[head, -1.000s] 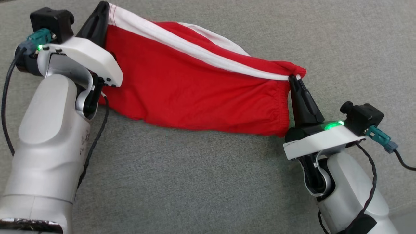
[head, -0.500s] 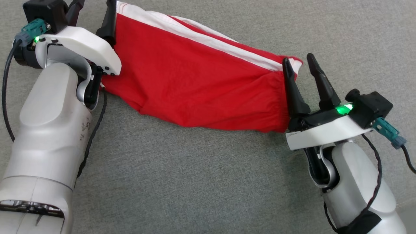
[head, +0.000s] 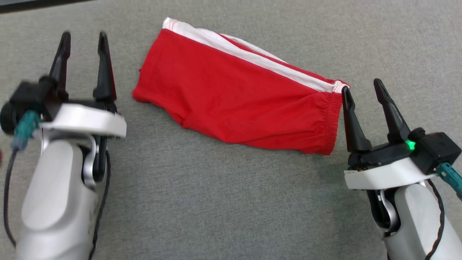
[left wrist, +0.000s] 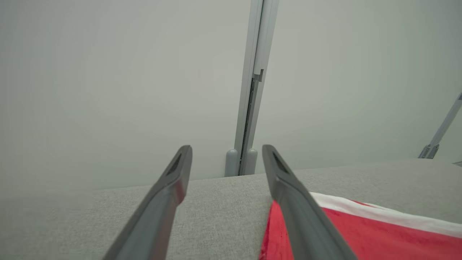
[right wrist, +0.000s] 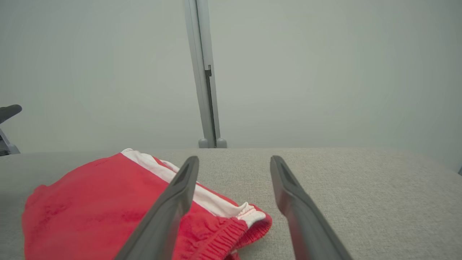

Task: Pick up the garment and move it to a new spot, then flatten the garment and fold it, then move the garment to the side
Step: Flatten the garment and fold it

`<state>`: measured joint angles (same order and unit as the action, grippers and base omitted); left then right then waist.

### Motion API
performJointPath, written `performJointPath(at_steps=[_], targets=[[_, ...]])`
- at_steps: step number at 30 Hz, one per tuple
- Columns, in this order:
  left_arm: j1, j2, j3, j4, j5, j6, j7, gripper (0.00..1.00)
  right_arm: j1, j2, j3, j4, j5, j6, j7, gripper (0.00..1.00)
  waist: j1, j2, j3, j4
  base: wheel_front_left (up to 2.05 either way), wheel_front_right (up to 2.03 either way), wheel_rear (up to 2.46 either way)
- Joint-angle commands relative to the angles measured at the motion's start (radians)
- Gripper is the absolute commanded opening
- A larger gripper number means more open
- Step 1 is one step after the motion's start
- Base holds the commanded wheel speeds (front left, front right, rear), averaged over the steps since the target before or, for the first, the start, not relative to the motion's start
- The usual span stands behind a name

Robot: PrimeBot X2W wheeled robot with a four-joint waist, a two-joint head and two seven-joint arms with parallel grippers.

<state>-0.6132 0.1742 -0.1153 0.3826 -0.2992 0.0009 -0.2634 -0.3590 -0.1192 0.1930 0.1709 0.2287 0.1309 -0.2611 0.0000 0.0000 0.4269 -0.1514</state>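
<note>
Shorts (head: 238,97) lying folded in half on the grey cloth (head: 216,202), with your left gripper (head: 83,38) and right gripper (head: 361,86) both open and empty, one beside each end: the fold looks done, and you have the move aside left.

Head overhead; wrists low beside garment (head: 234,104)

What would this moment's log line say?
red-and-white fabric shorts: lying on grey cloth surface | left jaws: open, empty | right jaws: open, empty
</note>
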Motion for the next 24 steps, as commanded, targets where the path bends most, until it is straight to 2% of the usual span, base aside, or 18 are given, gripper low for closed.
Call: performJointPath(at_steps=[1, 6, 12, 24], targets=[[0.029, 0.000, 0.008, -0.020, 0.012, 0.010, -0.001, 1.00, 0.012, -0.007, -0.008, -0.007, -0.010, 0.000, -0.005, 1.00, 0.0000, 0.0000, -0.016, 0.014, 0.00, 0.00, 0.00], [0.198, -0.014, 0.051, -0.152, 0.047, 0.046, -0.001, 1.00, 0.059, -0.017, -0.031, -0.012, -0.036, 0.000, -0.005, 1.00, 0.0000, 0.0000, -0.059, 0.035, 0.00, 0.00, 0.00], [0.349, -0.029, 0.066, -0.219, 0.064, 0.064, -0.001, 1.00, 0.123, -0.022, -0.037, -0.032, -0.044, 0.000, 0.024, 1.00, 0.0000, 0.0000, -0.107, 0.047, 0.00, 0.00, 0.00], [0.434, -0.033, 0.061, -0.235, 0.064, 0.073, -0.001, 1.00, 0.181, -0.021, -0.043, -0.077, -0.043, 0.000, 0.066, 1.00, 0.0000, 0.0000, -0.136, 0.054, 0.00, 0.00, 0.00]])
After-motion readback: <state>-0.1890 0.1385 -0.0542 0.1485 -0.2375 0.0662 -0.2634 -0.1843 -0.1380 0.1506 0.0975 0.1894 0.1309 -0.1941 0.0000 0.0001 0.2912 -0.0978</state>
